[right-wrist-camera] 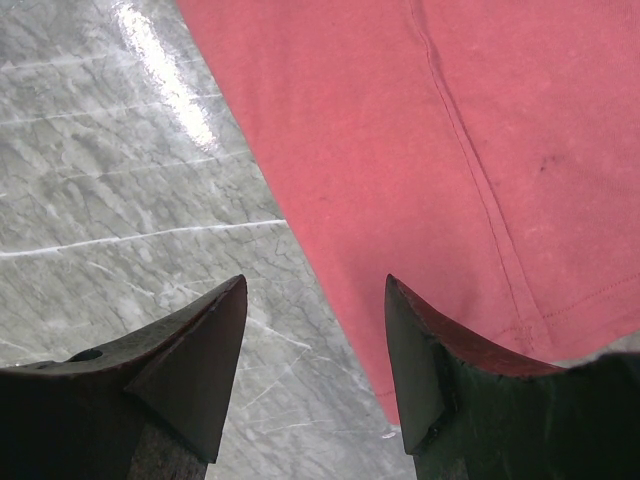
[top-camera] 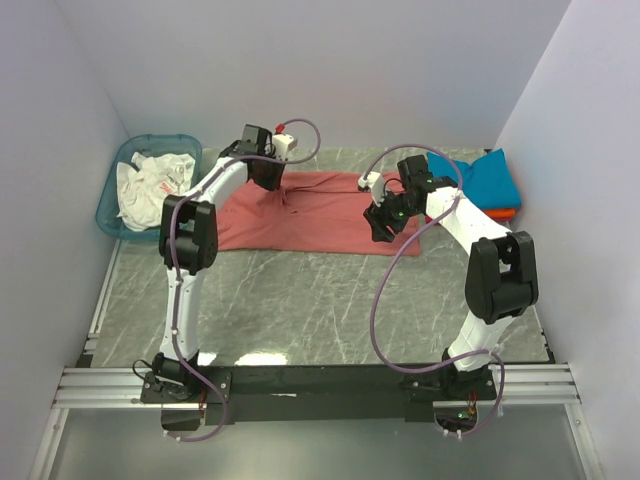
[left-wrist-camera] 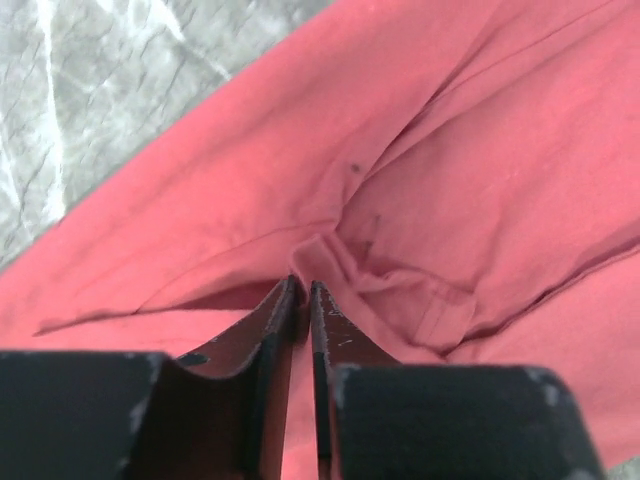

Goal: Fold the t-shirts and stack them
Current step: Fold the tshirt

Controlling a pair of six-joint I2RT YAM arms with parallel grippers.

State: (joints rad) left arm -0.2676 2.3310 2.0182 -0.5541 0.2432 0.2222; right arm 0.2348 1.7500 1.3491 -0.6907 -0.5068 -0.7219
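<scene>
Left jaws: nearly together, only a thin slit between the tips. They sit low on the dusty-red t-shirt (top-camera: pixel 310 215), and a small pucker of cloth is gathered right at the tips. Creases fan away from that pucker. Cannot tell whether any cloth is caught in the slit.

Right jaws: standing wide apart, holding nothing, above the shirt's right end. In the right wrist view the shirt's edge runs on a slant through the gap. One tip is over cloth, the other over bare desk (top-camera: pixel 330 300). A stitched hem shows just past the tips.

The shirt lies flat across the far half of the desk, its long axis running left to right between the two arms. The left jaws are on the far left part, close to the far edge; the right jaws are at the opposite end, nearer the front edge.

Further out: the teal-blue t-shirt (top-camera: pixel 485 180), folded, rests on the orange t-shirt (top-camera: pixel 505 213) at the far right corner, just beyond the red shirt's right end. The right arm is clearly the nearer one to that stack. Far left, a teal basket (top-camera: pixel 110 215) holds crumpled white cloth (top-camera: pixel 150 180).

Judgement: the red shirt is folded only lengthwise so far. The next fold would turn on the long front edge between the open jaws.
</scene>
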